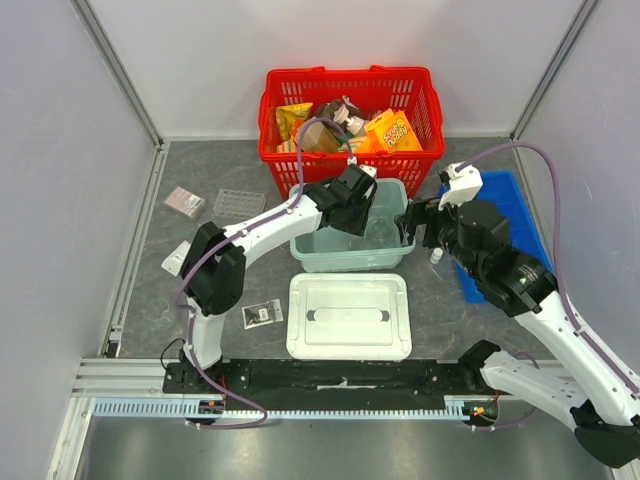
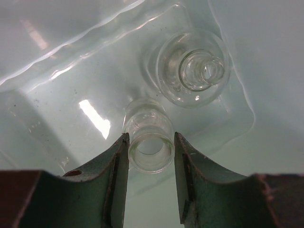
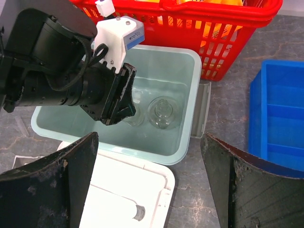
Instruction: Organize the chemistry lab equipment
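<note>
Glass flask (image 2: 148,124) upright on floor of pale green bin (image 3: 189,90), neck pinched between jaws of left gripper (image 2: 151,138), both pads against the rim. Second flask (image 2: 192,71) just beside it, upright, untouched. Right gripper (image 3: 148,137) hangs by bin's right side, jaws spread wide, holding nothing. White lid (image 1: 348,316) lies flat in front of bin; red basket (image 1: 345,72) behind it.

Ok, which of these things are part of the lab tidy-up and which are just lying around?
Job: held flask, second flask, well plate, dark-insert packet, green tub holding the flasks.
Just lying about: red basket, snack packs.
</note>
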`<state>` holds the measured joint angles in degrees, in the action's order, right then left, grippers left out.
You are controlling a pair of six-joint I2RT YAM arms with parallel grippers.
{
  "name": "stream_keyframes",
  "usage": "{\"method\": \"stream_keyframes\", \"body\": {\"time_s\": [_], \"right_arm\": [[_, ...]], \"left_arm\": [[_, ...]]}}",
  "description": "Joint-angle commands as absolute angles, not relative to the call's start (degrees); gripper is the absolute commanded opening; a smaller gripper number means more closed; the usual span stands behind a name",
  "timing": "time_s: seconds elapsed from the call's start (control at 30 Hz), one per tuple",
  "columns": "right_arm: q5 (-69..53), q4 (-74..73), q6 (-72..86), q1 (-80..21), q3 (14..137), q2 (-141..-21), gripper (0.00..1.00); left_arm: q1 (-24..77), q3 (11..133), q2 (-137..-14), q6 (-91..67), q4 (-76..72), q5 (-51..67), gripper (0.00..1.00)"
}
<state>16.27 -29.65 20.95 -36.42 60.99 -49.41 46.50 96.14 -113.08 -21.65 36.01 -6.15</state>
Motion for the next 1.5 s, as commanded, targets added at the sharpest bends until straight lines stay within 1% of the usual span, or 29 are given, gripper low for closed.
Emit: {"method": "stream_keyframes", "body": {"time_s": [0.0,0.27,0.5,0.6,0.77,1.13,1.33,1.47], "right_arm": [[17.8,-28.7,20.3,-36.6,60.2,-49.6,0.95],[18.4,-28.2,20.0,-36.6,60.1,-50.3,0.95],[18.5,-27.9,19.7,-36.6,60.3,-50.4,0.95],[18.5,-28.0,19.8,-36.6,60.2,-50.2,0.95],[18.5,-27.9,19.8,-36.6,60.1,-49.7,0.96],[17.9,-28.3,20.0,-36.6,60.7,-49.3,0.96],[17.7,-28.3,20.0,-36.6,60.8,-49.7,0.96],[17.1,-28.4,19.9,-36.6,60.9,-50.1,0.96]], "left_arm": [[46.8,96.6,-114.4,-22.6,31.7,-8.2,0.18],[46.8,96.5,-116.6,-22.6,31.6,-8.1,0.24],[46.8,96.6,-117.1,-22.6,31.5,-7.8,0.37],[46.9,96.6,-117.0,-22.6,31.6,-7.8,0.45],[46.8,96.6,-116.9,-22.6,31.8,-7.6,0.5],[46.8,98.4,-113.6,-22.1,34.3,-8.9,0.53],[46.8,100.7,-107.7,-21.8,36.7,-10.5,0.55],[46.8,101.5,-102.7,-22.0,38.8,-13.6,0.57]]}}
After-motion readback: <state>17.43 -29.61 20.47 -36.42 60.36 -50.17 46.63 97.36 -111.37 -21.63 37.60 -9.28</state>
